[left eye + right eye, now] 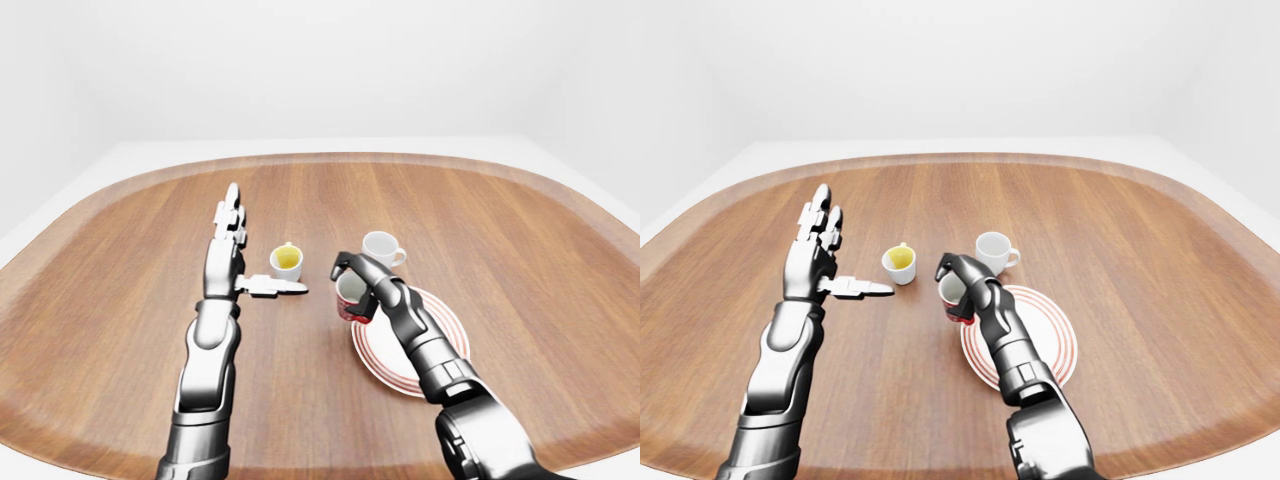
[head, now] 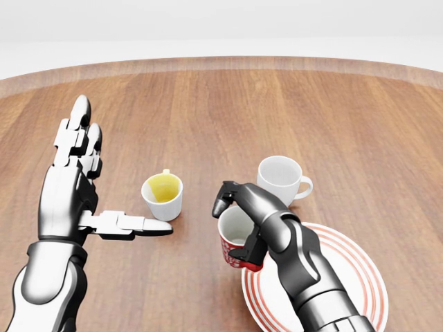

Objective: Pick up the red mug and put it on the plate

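The red mug (image 2: 232, 250), white inside, is held in the air over the left rim of the white plate with red rings (image 2: 346, 277), in the lower middle of the head view. My right hand (image 2: 239, 221) is closed round the mug, fingers over its top rim and down its right side. My left hand (image 2: 86, 180) is open and empty at the left, fingers pointing up the view, thumb stretched right toward a yellow-filled cup.
A small white cup with yellow inside (image 2: 163, 194) stands left of the red mug, just beyond my left thumb. A white mug (image 2: 280, 179) stands above the plate. All else rests on a rectangular wooden table (image 2: 221, 104) with a raised rim.
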{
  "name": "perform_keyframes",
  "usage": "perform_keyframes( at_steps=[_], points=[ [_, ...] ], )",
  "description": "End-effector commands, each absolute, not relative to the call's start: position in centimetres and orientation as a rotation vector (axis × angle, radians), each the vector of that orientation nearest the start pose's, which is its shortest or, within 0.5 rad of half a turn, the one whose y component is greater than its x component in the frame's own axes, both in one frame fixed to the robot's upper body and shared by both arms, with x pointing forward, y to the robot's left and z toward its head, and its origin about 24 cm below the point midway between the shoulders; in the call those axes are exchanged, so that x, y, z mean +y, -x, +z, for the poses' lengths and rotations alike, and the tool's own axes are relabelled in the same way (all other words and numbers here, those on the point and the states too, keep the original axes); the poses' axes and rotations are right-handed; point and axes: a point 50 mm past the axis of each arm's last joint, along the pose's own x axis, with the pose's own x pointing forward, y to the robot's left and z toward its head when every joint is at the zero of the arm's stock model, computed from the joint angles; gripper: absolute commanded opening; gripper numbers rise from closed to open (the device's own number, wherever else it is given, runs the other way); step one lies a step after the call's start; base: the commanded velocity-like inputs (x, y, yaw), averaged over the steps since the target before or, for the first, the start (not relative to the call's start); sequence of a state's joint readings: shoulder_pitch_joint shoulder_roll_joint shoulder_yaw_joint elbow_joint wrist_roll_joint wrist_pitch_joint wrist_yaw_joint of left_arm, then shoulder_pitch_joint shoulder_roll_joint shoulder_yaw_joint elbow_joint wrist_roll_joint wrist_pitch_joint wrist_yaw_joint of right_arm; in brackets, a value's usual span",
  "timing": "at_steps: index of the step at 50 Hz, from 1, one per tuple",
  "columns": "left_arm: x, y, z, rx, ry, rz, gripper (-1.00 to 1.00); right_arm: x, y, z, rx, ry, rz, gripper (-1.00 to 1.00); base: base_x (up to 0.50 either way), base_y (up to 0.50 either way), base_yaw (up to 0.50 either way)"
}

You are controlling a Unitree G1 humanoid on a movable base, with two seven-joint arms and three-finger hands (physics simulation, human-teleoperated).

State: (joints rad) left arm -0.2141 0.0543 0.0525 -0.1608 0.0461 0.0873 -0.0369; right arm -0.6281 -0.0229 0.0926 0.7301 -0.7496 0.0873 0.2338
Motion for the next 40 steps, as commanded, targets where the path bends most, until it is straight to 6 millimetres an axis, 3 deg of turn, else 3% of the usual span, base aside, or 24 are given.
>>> perform_keyframes(
  at_steps=[1,19,40],
  points=[
    [15.1,-28.5,12.9,-0.292,-0.102,-0.033,1.0,-10.6,-35.0,4.1,0.213,0.911,0.387,-1.0,0.0,0.0,0.0],
    [15.0,-28.6,12.6,-0.279,-0.103,-0.036,1.0,-13.8,-34.3,2.9,0.28,0.9,0.318,-1.0,0.0,0.0,0.0],
    [14.6,-28.5,12.6,-0.28,-0.105,-0.043,1.0,-15.8,-33.3,2.4,0.299,0.905,0.284,-1.0,0.0,0.0,0.0]
  ],
)
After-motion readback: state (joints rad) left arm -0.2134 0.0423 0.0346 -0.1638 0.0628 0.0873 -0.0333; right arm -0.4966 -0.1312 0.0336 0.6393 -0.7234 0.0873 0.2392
